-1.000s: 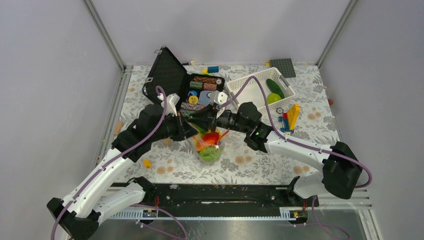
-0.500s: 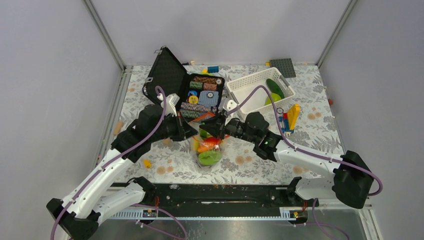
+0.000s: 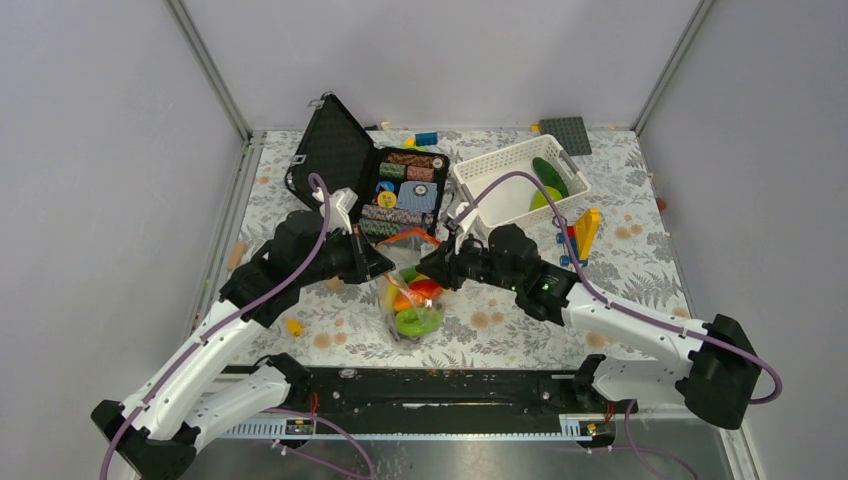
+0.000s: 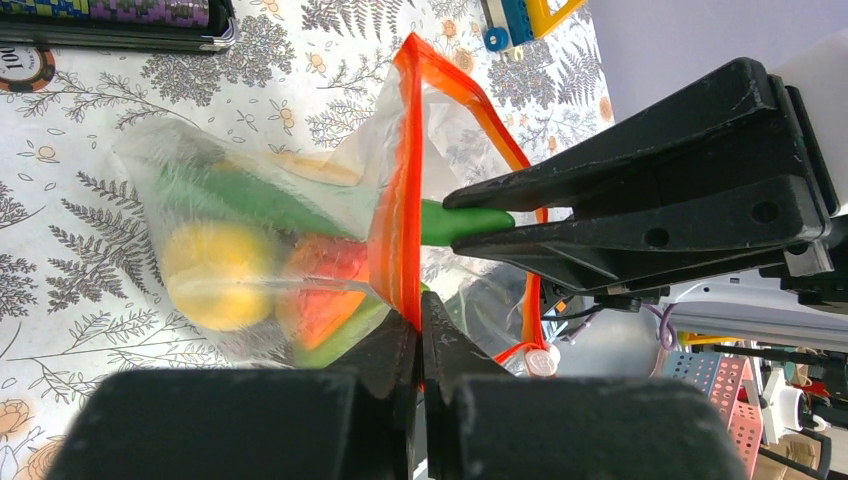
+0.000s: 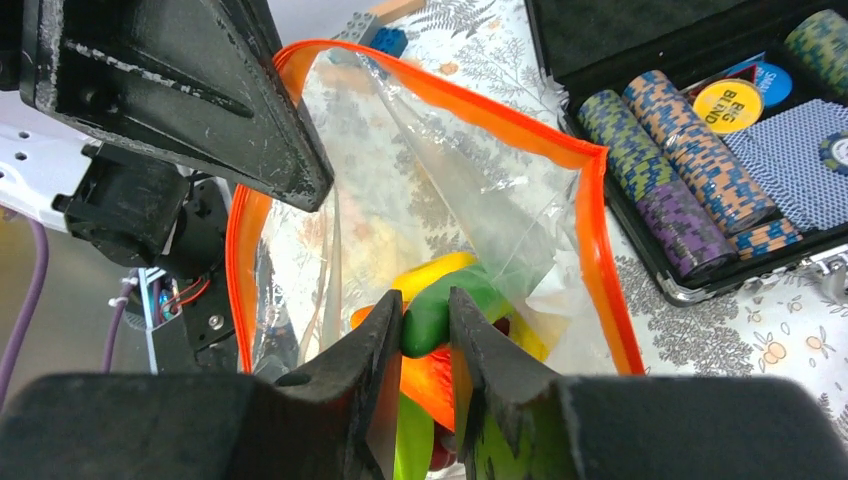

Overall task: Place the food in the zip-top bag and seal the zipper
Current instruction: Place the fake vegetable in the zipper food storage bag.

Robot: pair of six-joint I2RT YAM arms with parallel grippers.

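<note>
Two claws are pinching: left claw (image 4: 418, 325) the clear crinkly bag's (image 4: 170, 170) red-orange zipper (image 4: 397, 170), right claw (image 5: 427, 318) a green toy vegetable (image 4: 470, 221) pointing inside.

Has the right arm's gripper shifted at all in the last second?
Yes. The right gripper, holding a green food piece, has pulled away from the white basket toward the near edge of the table, over the bag.

Left arm (image 3: 215, 345): you see white at the bottom, black near the top.
Right arm (image 3: 630, 325): white and black too, with a small green light (image 3: 546, 285).
Cables (image 3: 327, 210): purple, one looping along each of your arms.
Fingers (image 4: 650, 180): black, long, pointed, scratched, with round screws (image 4: 765, 212).
</note>
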